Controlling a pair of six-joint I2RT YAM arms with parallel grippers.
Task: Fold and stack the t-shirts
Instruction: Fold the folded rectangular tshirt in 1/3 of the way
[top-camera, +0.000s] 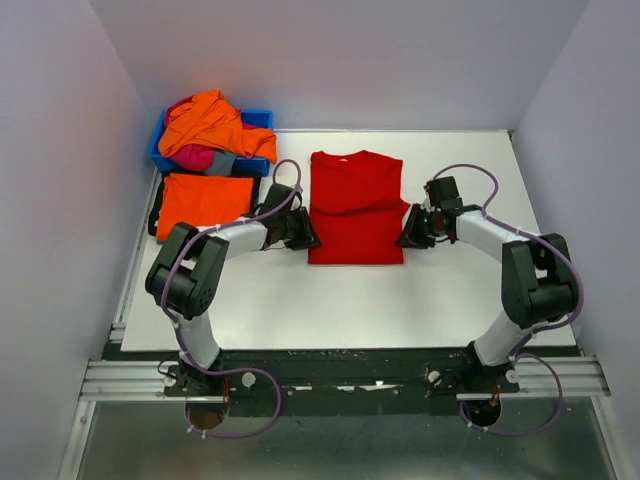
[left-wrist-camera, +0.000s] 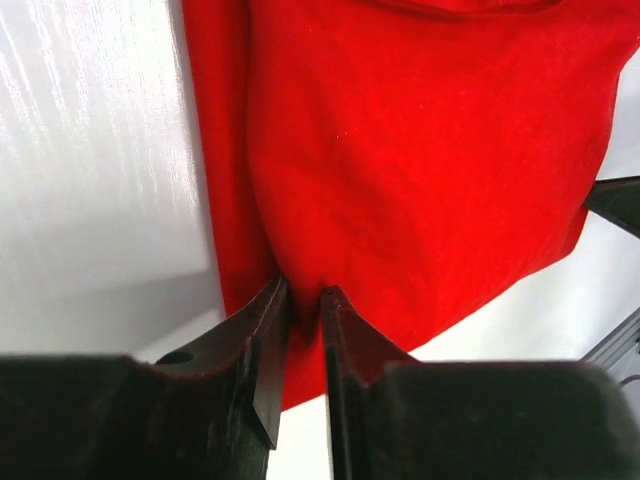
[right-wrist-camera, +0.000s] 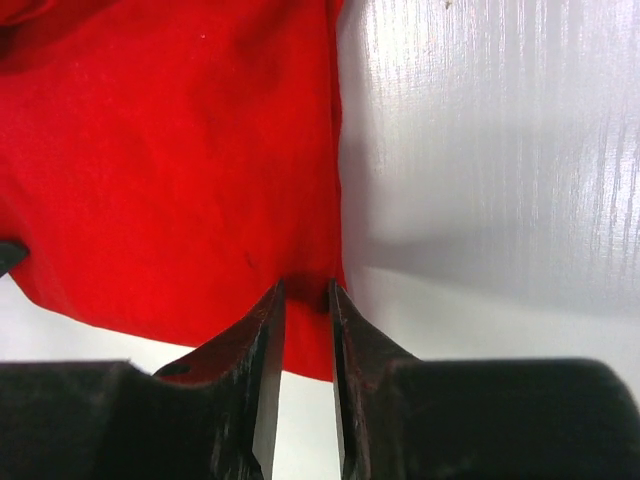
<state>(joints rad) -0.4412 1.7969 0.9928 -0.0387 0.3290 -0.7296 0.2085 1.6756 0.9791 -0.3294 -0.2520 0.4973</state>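
We see the red t-shirt (top-camera: 355, 205) lying between our left gripper (left-wrist-camera: 300, 297) and right gripper (right-wrist-camera: 305, 290), each clamped narrowly on a side edge.

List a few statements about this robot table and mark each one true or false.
1. The bright red cloth t-shirt lies on the white table. True.
2. The left gripper hangs open above the table. False: it is shut on the red shirt's edge.
3. The right gripper pinches the red shirt's opposite edge. True.
4. The blue plastic bin is empty. False: it holds a heap of orange, magenta-pink and grey shirts.
5. The folded orange shirt lies on the right arm's side. False: it lies on the left arm's side, next to the bin.
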